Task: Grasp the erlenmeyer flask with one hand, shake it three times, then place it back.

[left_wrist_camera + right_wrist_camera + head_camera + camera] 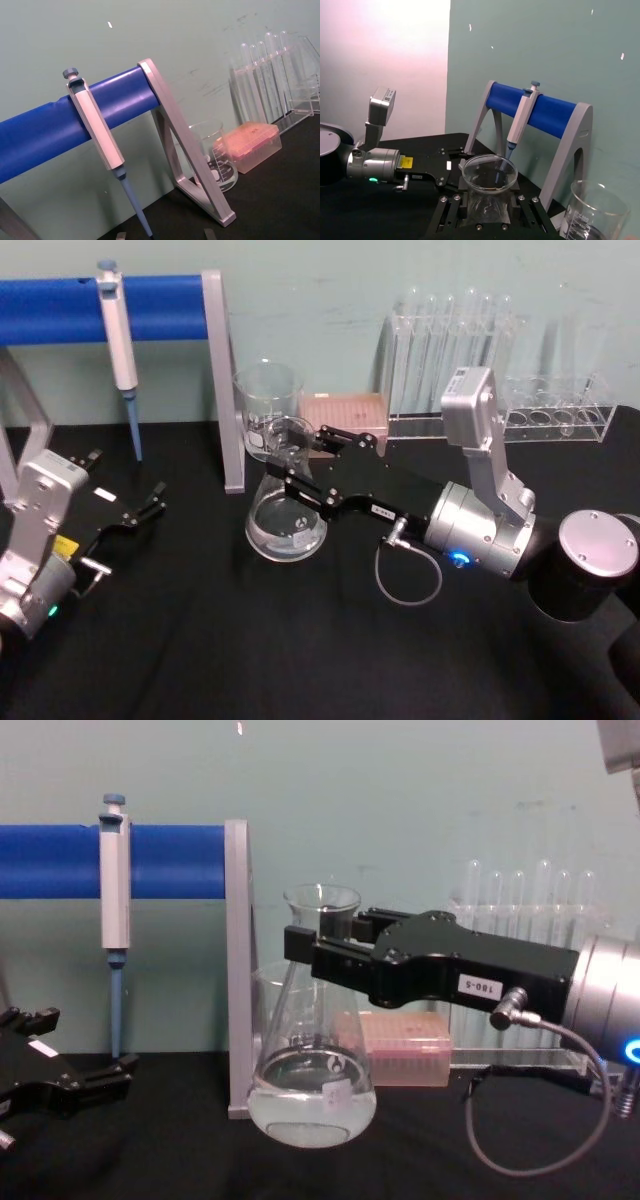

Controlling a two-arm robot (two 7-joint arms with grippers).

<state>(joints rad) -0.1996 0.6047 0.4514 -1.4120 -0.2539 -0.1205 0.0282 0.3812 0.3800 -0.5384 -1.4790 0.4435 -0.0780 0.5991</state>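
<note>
**A:** A black table [200,660] under a pale green wall. Where does the clear glass conical erlenmeyer flask [313,1105] hang?

**B:** Near the middle of the table, just in front of the grey metal stand with the blue bar [237,960]. It is about upright, with a little clear liquid in its wide base. The base hangs just above the table.

**A:** And the hold?

**B:** The right black boxy gripper [318,948] has its fingers clenched on the narrow neck, one on each side, below the flared rim.

**A:** So the shaking is the step in hand, I'd judge. How to do it well?

**B:** Grip the neck firmly, since smooth glass may slip. Lift straight up first, clear of the stand and of the straight-walled glass beaker [268,405] behind. Make the swings small, so the liquid stays below the neck. Set the base down flat before loosening.

**A:** The arm's pose?

**B:** The right arm reaches in low from the right, nearly level across the table. Its grey cable [378,578] loops loose beneath the wrist, and that loop could snag. The left black gripper [140,512] lies parked near the table's left edge, fingers spread and holding nothing.
</note>
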